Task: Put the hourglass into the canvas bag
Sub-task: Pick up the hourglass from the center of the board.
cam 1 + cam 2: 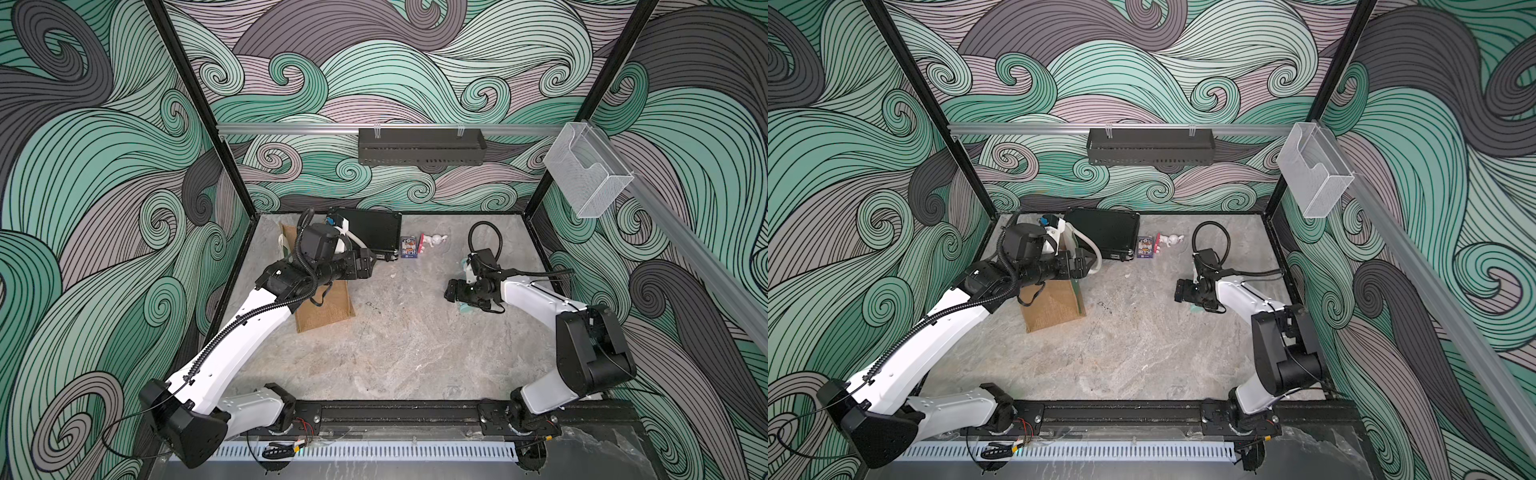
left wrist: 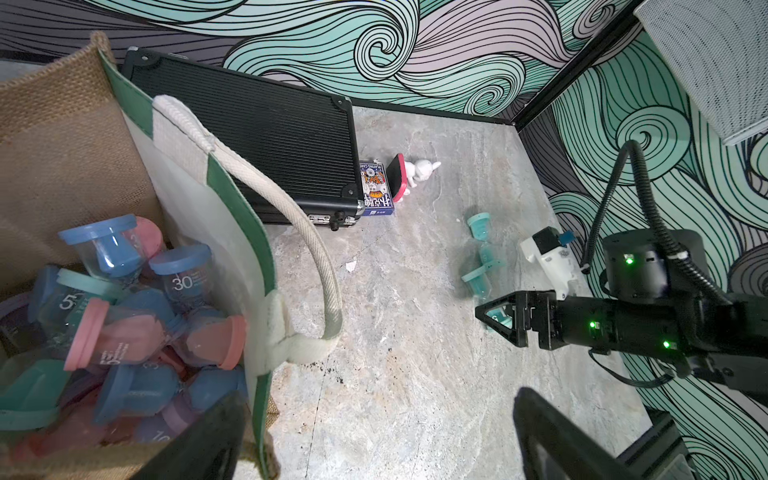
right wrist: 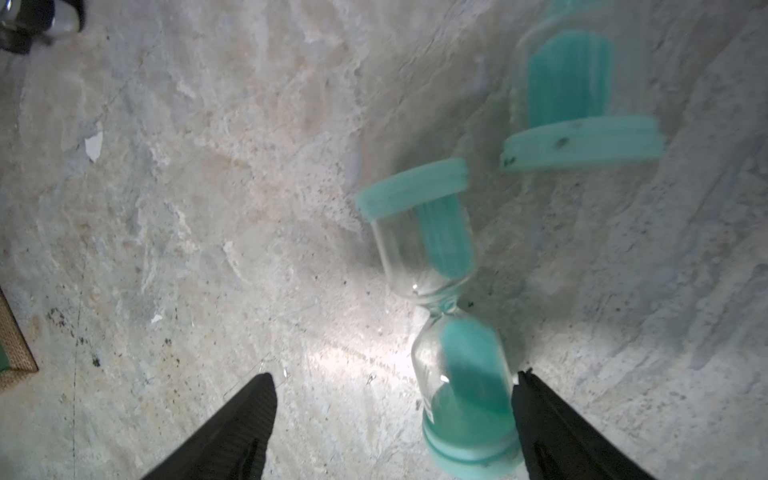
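Quick status from my remote seat. The right tool (image 3: 395, 376) is down low over the bench (image 3: 187, 208) with its jaws spread apart, not clamped on anything. A teal hourglass (image 3: 444, 257) lies on its side between the fingers. Its near bulb and end cap sit right up against one finger (image 3: 552, 419), and I can't tell if they actually touch. There's a wide gap to the other finger. The far end cap pokes out past the fingertips. A second teal hourglass (image 3: 577, 137) lies just beyond that one, further out from the tool, a bit blurry.

The left tool (image 2: 380, 397) hangs over the canvas bag (image 2: 62, 145), jaws wide and nothing between them. One finger sits above the bag's open mouth and the other is out over bare bench. The bag stands upright below that tool. It's already stuffed with a pile of hourglasses (image 2: 137, 328) in blue, pink, teal and purple. One cream handle (image 2: 307, 245) flops out over the rim on the side facing the right tool.

Past the bag from the left tool there's a flat black case (image 2: 270, 137). A deck of playing cards (image 2: 376, 191) leans at its corner, with a little white rabbit figure (image 2: 422, 170) right beside the deck.

In both top views the two tools are well apart.
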